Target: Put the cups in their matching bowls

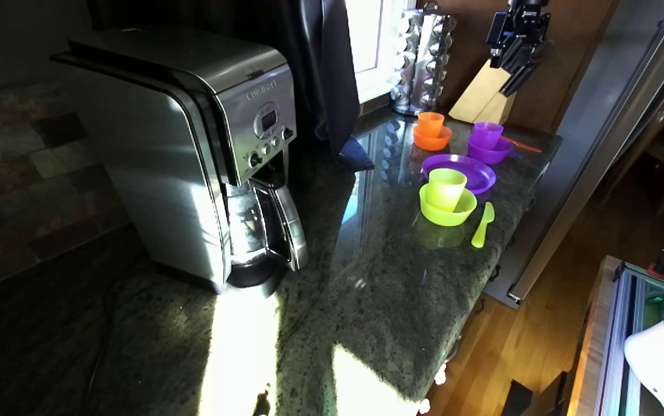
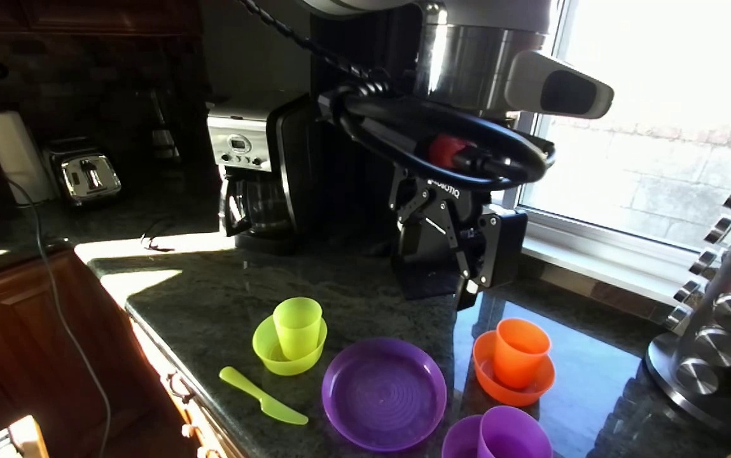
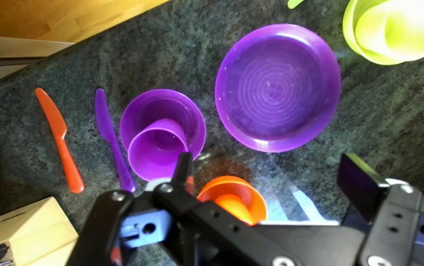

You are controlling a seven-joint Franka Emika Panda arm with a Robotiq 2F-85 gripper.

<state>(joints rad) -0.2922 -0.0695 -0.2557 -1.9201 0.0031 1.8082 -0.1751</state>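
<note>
Wrist view: yellow-green plastic tumbler (image 3: pixel 400 29), orange plastic tumbler (image 3: pixel 235 208) and purple plastic tumbler (image 3: pixel 156 155) sit in matching shallow bowls (image 3: pixel 160 105), at two, seven and eight o'clock around the purple plate (image 3: pixel 274 87). Probably light, slick, springy: pinch rims. Black gripper (image 3: pixel 271 171): empty, jaws apart.

A dark speckled worktop (image 1: pixel 384 306) is crossed by bright patches of sunlight (image 1: pixel 240 358). A steel coffee maker (image 1: pixel 170 167) is stood on it, its glass carafe (image 1: pixel 246 225) seated on the base. A round purple plate (image 3: pixel 276 88) is laid flat, a lime green knife (image 2: pixel 266 402) nearby. In the wrist view an orange knife (image 3: pixel 59 127) and a purple knife (image 3: pixel 106 127) are seen side by side, apart. Near the window (image 2: pixel 651 159) a spice rack (image 1: pixel 422 58) is set, with a wooden knife block (image 1: pixel 477 95) beside it. Farther off, a toaster (image 2: pixel 88 173) and a white paper roll (image 2: pixel 16 152) are shown in an exterior view.
</note>
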